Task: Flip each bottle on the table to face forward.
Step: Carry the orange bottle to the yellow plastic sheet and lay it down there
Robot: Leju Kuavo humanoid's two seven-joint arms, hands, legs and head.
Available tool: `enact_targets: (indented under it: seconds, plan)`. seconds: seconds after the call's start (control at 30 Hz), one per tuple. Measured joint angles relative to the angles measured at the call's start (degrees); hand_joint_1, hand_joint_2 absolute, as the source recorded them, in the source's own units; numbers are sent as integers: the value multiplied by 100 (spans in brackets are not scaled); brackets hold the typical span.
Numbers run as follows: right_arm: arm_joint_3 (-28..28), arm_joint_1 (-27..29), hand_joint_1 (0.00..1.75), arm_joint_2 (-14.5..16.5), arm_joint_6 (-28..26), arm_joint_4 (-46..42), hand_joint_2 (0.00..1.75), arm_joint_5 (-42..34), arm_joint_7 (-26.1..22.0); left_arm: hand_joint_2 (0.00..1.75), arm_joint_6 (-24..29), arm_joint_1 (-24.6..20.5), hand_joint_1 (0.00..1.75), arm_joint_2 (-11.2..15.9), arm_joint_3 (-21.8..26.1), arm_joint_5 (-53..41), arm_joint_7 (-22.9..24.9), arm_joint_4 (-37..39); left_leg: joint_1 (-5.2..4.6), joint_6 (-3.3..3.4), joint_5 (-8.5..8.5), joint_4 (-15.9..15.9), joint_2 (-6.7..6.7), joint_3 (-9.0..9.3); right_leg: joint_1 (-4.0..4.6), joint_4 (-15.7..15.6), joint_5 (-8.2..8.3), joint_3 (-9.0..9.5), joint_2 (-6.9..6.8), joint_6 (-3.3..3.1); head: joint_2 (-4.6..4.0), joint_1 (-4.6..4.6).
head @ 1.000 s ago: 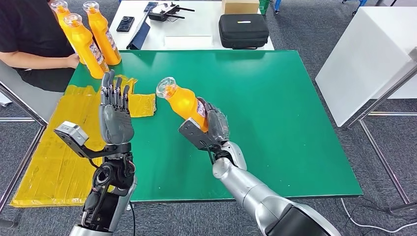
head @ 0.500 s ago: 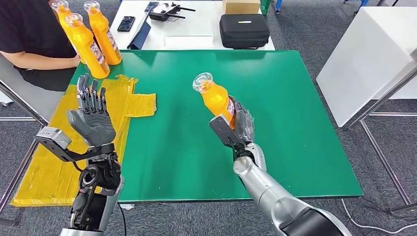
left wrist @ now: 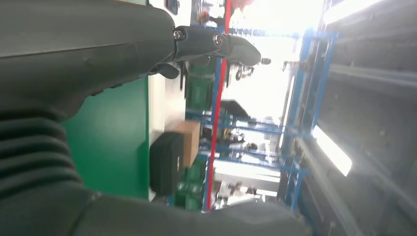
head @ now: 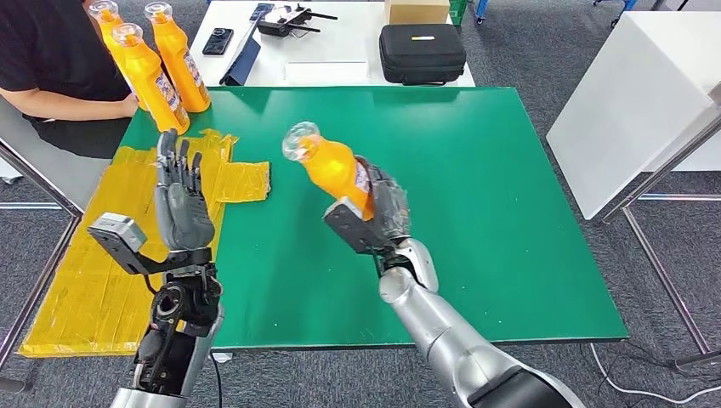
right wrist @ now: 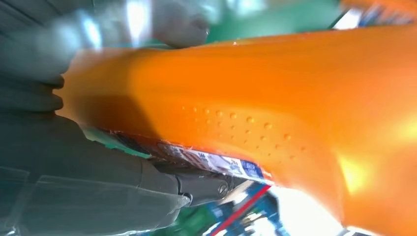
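Observation:
My right hand (head: 379, 212) grips an orange bottle (head: 330, 167) by its lower body, lifted above the green table (head: 476, 170) and tilted with its clear cap toward the left. Up close, the orange bottle (right wrist: 275, 98) has its label against my right hand (right wrist: 74, 162). My left hand (head: 183, 204) is raised over the table's left side, fingers straight and apart, holding nothing. From the wrist, my left hand (left wrist: 74, 54) has its fingers stretched out. Three more orange bottles (head: 153, 76) stand upright at the table's far left corner.
A person in black (head: 51, 68) sits at the far left, one hand by the standing bottles. Yellow plastic sheets (head: 110, 246) cover the table's left strip. Behind stands a white table (head: 332, 59) with a black case (head: 421, 53), a phone and a controller. A white cabinet (head: 638, 102) is at the right.
My right hand has swung the bottle back to the left, its cap leaning further left. My left hand has moved slightly right and turned partly edge-on, fingers still spread.

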Motion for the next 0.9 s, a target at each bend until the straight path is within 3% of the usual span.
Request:
enact_targets:
  seconds: [0.13,0.3,0.9]
  plan:
    - [374,23,175,308,72,-100,175,60,220,175,284,-48,0,-206,-535,-164,34,107,0,0,0,0,-3,-4,-1,0,-1,-2,-1,0,0,1]
    - [804,32,175,388,71,-150,175,-142,270,175,460,-196,0,-329,-1023,-110,104,210,-1,0,0,0,-7,-8,-4,0,0,-2,-3,1,0,2]
    - [1191,30,175,376,60,-150,175,-457,232,175,447,-356,0,-374,-1199,126,150,434,-2,3,4,0,-6,-8,-4,0,4,-3,-2,6,0,2]
